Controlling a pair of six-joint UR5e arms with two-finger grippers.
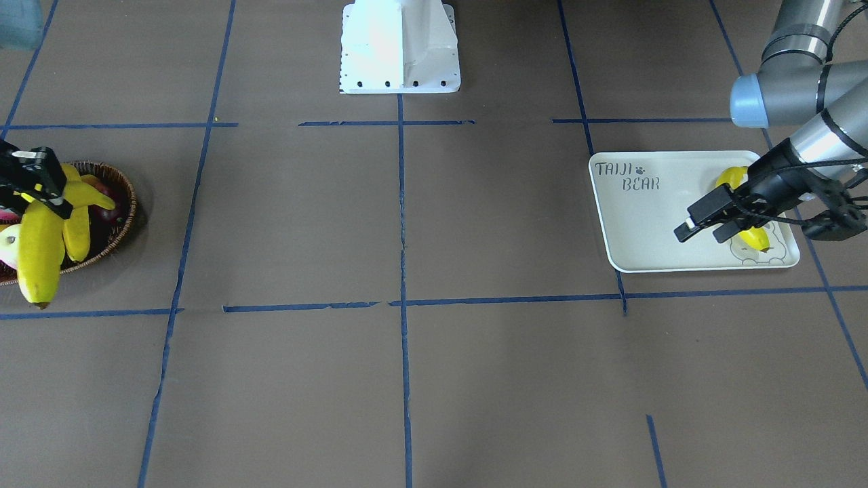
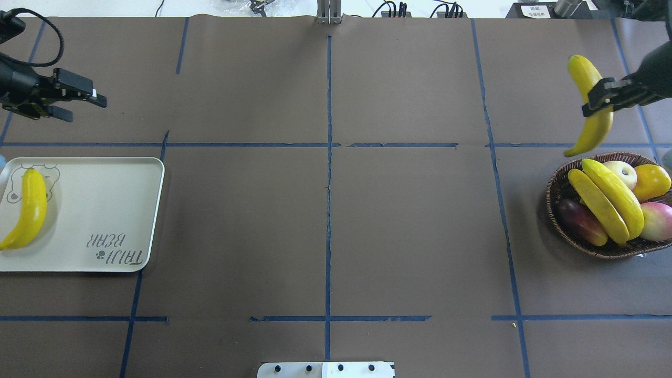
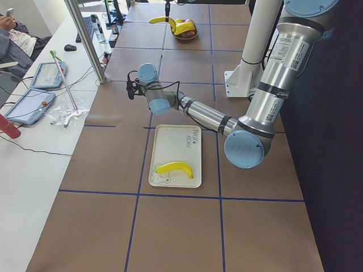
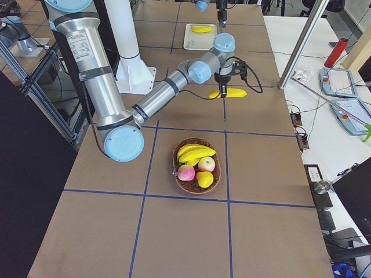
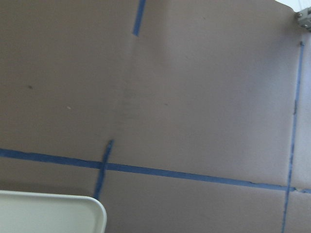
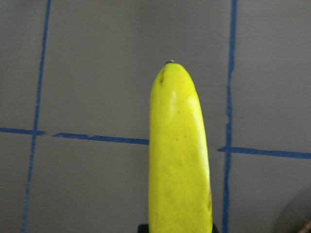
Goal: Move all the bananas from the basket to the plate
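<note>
My right gripper [image 2: 599, 97] is shut on a long yellow banana [image 2: 596, 131] and holds it in the air just beyond the wicker basket [image 2: 555, 195]; the right wrist view shows this banana [image 6: 180, 160] over bare table. Two bananas [image 2: 609, 197] lie across the basket. The off-white "TAIJI BEAR" plate [image 2: 105, 210] sits at the table's left end with one banana [image 2: 29, 210] on it. My left gripper [image 2: 84, 107] is open and empty, raised near the plate's far side. The front view shows it [image 1: 698, 236] over the plate [image 1: 644, 224].
The basket also holds a pale apple [image 2: 622, 173], a yellow fruit [image 2: 651, 181], a red-green fruit [image 2: 656, 220] and a dark purple fruit [image 2: 577, 220]. The robot's white base [image 1: 400, 47] stands mid-table at my edge. Blue tape lines grid the brown table.
</note>
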